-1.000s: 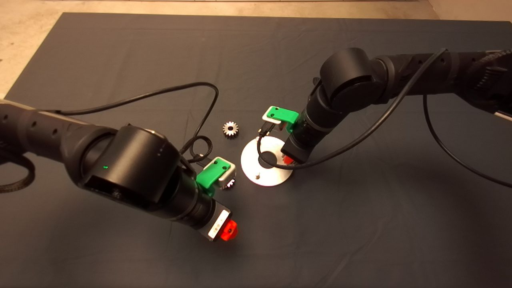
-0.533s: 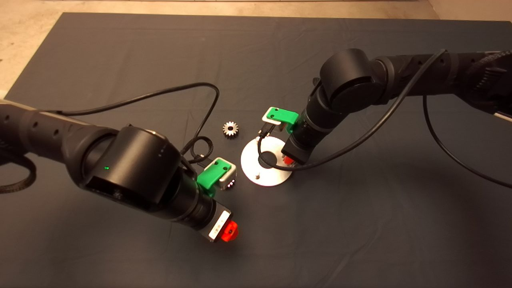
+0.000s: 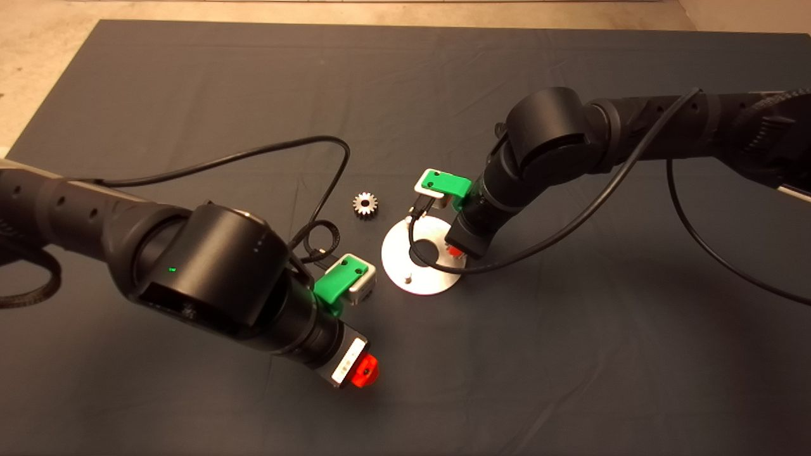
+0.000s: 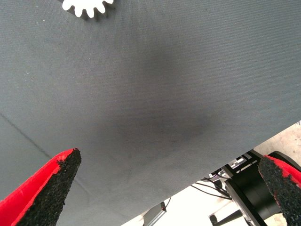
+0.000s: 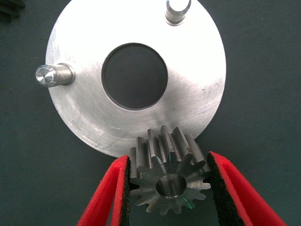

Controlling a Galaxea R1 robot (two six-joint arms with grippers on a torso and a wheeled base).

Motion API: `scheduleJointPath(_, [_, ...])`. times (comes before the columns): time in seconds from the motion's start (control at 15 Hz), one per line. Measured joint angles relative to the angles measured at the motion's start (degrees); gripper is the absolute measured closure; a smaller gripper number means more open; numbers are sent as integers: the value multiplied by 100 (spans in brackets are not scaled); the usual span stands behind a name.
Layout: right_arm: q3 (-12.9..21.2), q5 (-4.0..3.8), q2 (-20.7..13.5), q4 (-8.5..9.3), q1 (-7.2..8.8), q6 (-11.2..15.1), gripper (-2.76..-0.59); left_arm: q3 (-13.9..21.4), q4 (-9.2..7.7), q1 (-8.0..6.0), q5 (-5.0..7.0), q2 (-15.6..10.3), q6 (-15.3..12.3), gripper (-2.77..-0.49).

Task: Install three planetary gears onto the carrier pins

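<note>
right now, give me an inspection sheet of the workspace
Surface: dark mat, lightly creased.
Job's things: silver disc flat on the mat, two bare carrier pins in the right wrist view, the third not seen; one gear held over the disc's edge; a second gear lying loose beside the disc; part of another gear in the left wrist view.
Clutter: nothing seen.
Grippers: right gripper shut on the gear; left gripper open above bare mat.
Cables: black cable looping over the mat; another hanging from the right arm.
Surroundings: pale floor beyond the mat.
</note>
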Motion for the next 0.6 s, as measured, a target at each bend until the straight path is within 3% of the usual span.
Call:
scheduleJointPath(0.27, [0,-117,2,-55,-1,-74,-100,0,-4,33,0,0,0,-275])
scheduleJointPath(0.4, [11,-238,0,-69,-92,-77,-100,0,-4,33,0,0,0,-275])
scheduleJointPath(0.6, [35,-284,7,-80,-190,-79,-100,2,-4,33,-2,0,0,-275])
